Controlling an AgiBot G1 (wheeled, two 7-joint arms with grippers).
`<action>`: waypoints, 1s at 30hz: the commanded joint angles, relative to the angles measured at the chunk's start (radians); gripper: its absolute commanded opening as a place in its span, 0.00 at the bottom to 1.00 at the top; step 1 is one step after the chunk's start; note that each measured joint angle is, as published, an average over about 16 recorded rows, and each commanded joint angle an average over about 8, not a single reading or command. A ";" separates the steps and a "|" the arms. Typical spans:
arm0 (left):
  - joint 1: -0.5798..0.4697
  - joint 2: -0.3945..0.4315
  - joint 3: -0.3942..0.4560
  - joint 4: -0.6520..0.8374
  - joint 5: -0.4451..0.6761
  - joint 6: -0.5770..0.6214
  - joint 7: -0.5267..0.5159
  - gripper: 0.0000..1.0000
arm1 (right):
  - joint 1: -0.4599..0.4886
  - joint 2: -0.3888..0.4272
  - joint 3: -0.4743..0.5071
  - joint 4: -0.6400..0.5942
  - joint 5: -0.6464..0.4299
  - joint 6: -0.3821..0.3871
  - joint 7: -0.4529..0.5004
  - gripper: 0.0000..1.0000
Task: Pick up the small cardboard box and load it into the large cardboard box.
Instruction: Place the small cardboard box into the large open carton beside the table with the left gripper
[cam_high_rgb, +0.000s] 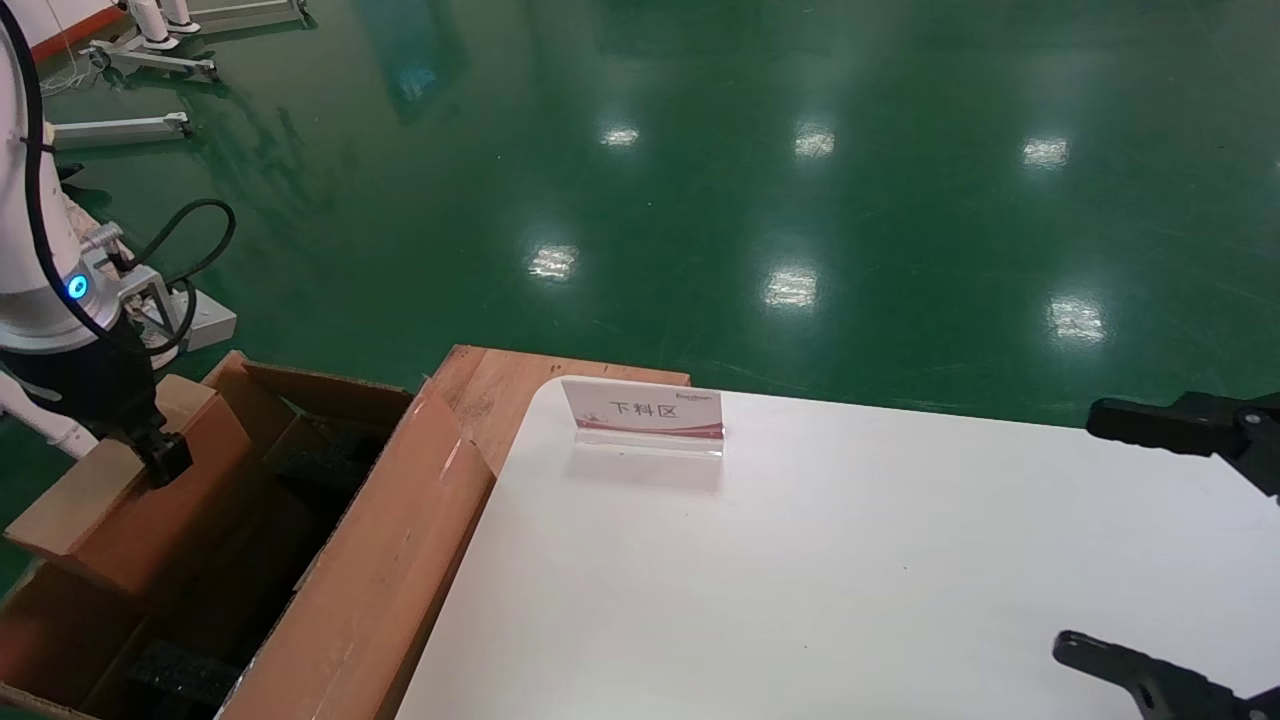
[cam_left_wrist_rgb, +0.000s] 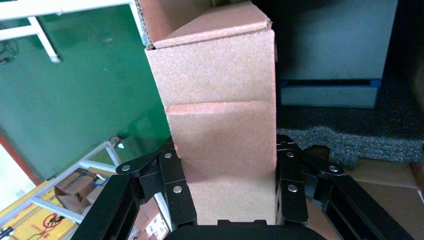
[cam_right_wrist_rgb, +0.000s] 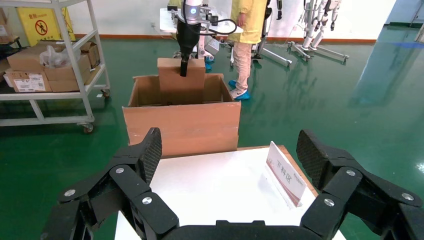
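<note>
Brown small cardboard box (cam_high_rgb: 120, 480), pinched by the left pincer (cam_high_rgb: 160, 455), hangs upright over the large cardboard box (cam_high_rgb: 380, 560) beside the desk's (cam_high_rgb: 850, 560) left edge; right pincer (cam_right_wrist_rgb: 230, 165) idles spread.

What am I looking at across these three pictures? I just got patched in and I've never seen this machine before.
It is a robot with two arms, each ending in a black two-fingered gripper. The wide picture is taken from its head, looking down; the other two come from cameras on its wrists.

The left gripper is clamped on the small cardboard box and holds it over the open large cardboard box beside the white table. The left wrist picture shows that small box between the fingers, with black foam below inside the large box.

The right gripper hangs open over the table and holds nothing. The only thing on the table is a small sign.
</note>
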 joint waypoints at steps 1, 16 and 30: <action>0.015 0.001 -0.003 0.018 -0.007 -0.004 0.010 0.00 | 0.000 0.000 0.000 0.000 0.000 0.000 0.000 1.00; 0.169 0.022 -0.029 0.201 -0.061 -0.015 0.094 0.00 | 0.000 0.000 -0.001 0.000 0.001 0.000 0.000 1.00; 0.249 0.038 -0.045 0.313 -0.089 -0.009 0.163 0.90 | 0.000 0.001 -0.002 0.000 0.001 0.001 -0.001 1.00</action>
